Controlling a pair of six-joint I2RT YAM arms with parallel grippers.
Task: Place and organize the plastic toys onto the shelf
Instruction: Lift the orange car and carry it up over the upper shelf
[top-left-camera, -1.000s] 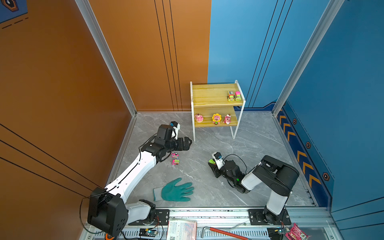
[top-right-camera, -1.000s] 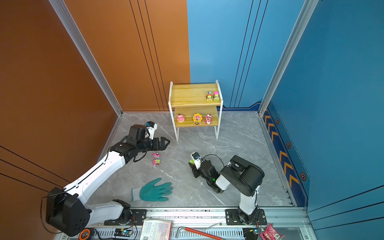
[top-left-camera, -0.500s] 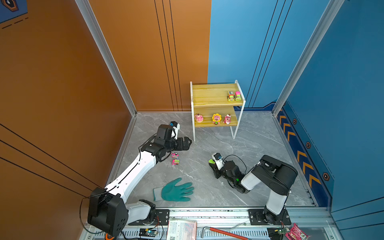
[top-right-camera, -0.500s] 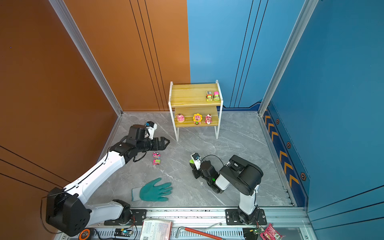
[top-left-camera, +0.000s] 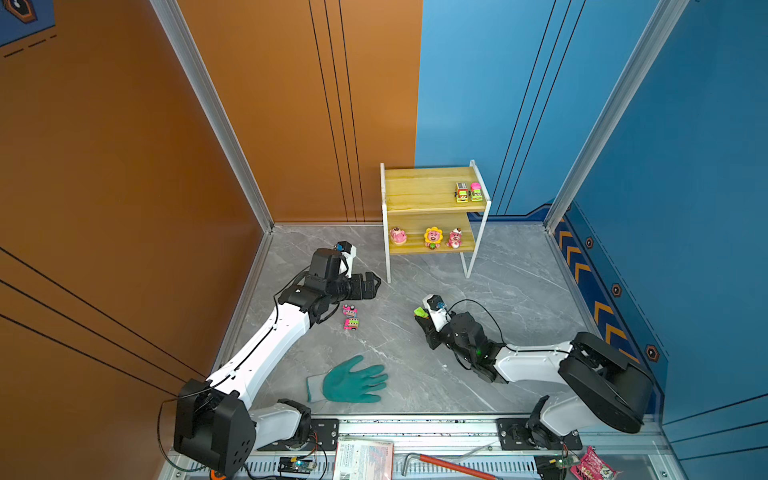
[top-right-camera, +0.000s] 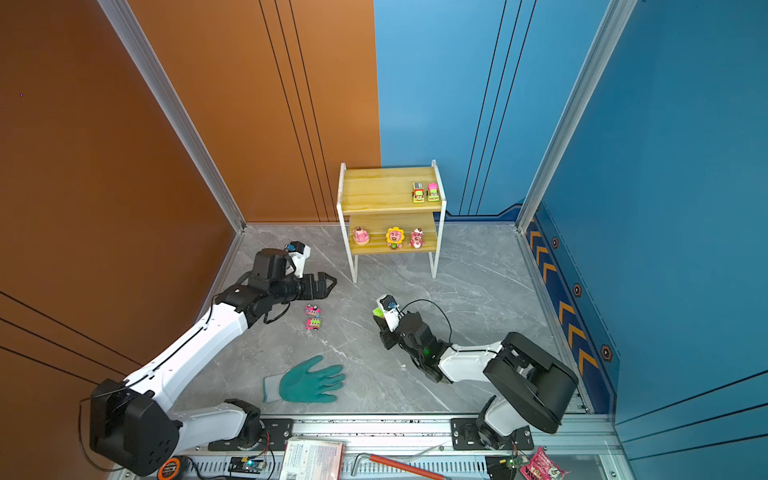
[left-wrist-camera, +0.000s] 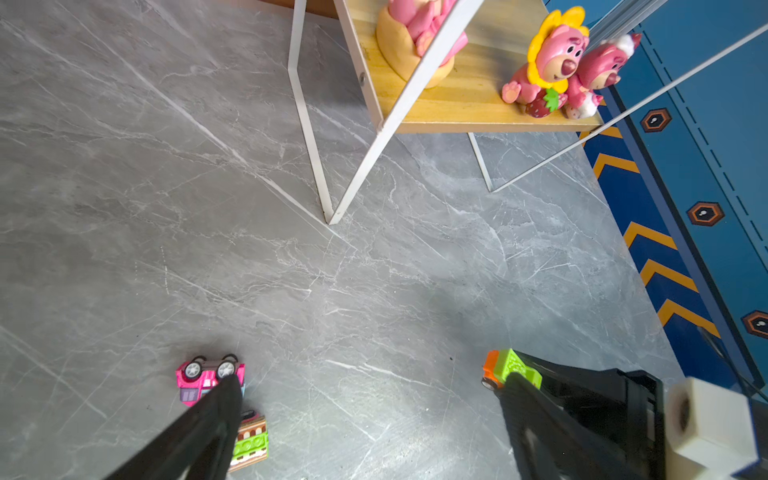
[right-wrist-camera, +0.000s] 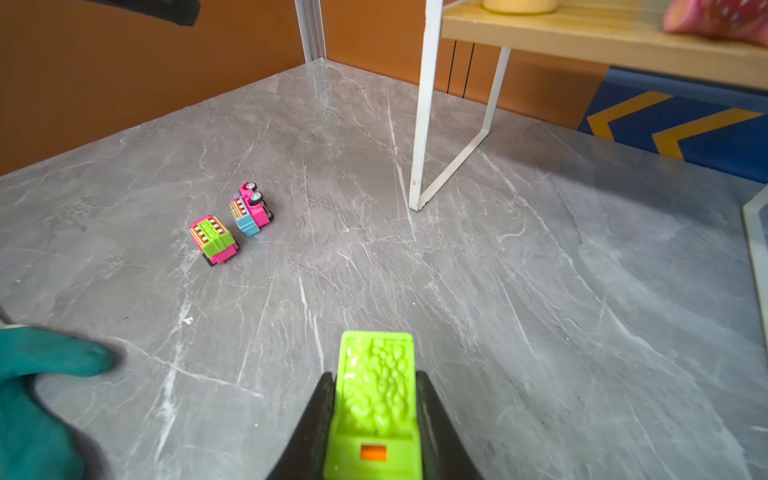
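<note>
My right gripper (right-wrist-camera: 375, 375) is shut on a lime-green toy car (right-wrist-camera: 376, 395), low over the grey floor; in both top views the car (top-left-camera: 420, 311) (top-right-camera: 378, 311) peeks out at its tip. My left gripper (left-wrist-camera: 372, 380) (top-left-camera: 374, 284) hangs open and empty above the floor. Two pink-and-green cars (top-left-camera: 349, 310) (top-left-camera: 351, 323) lie just below it, one tipped on its side (left-wrist-camera: 203, 374). The shelf (top-left-camera: 432, 199) holds two cars (top-left-camera: 461, 192) (top-left-camera: 476, 192) on its top board. Three pink bears (top-left-camera: 398, 235) (top-left-camera: 433, 237) (top-left-camera: 455, 238) stand on the lower board.
A teal work glove (top-left-camera: 349, 380) (right-wrist-camera: 37, 395) lies flat near the front edge between the arms. The shelf's white legs (left-wrist-camera: 328, 208) stand close to my left gripper. Orange and blue walls close in the floor; tools lie on the front rail (top-left-camera: 449, 465).
The right jaws have closed in on the green car. The left arm has hardly moved.
</note>
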